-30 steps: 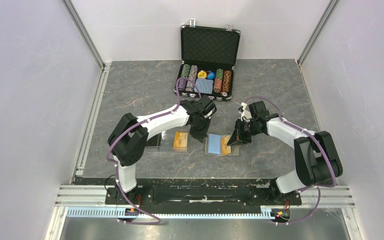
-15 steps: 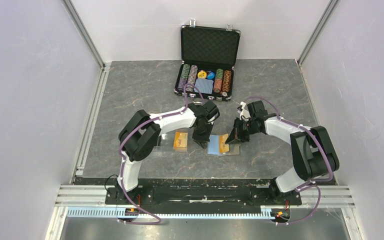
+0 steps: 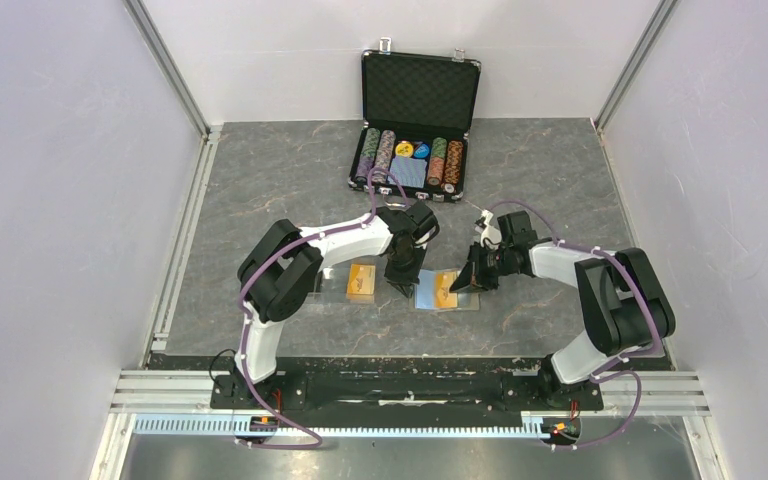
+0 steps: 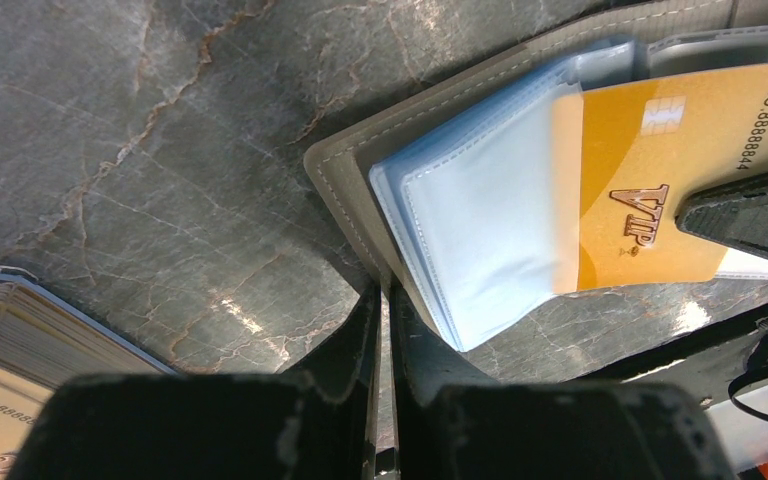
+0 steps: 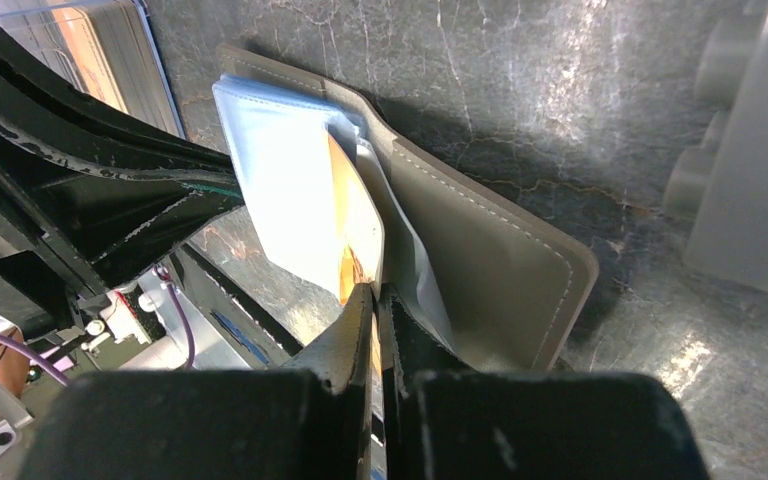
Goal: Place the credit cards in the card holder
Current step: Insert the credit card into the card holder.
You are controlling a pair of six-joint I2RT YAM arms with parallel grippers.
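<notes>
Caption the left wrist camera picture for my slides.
Left gripper pinches the edge of the open wallet while the right gripper holds an orange card partway in a blue sleeve.

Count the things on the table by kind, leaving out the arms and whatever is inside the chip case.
Card holder: 1
Orange card pinched in the right gripper: 1
Stack of orange cards: 1
Poker chip case: 1
Total: 4 in plain view
</notes>
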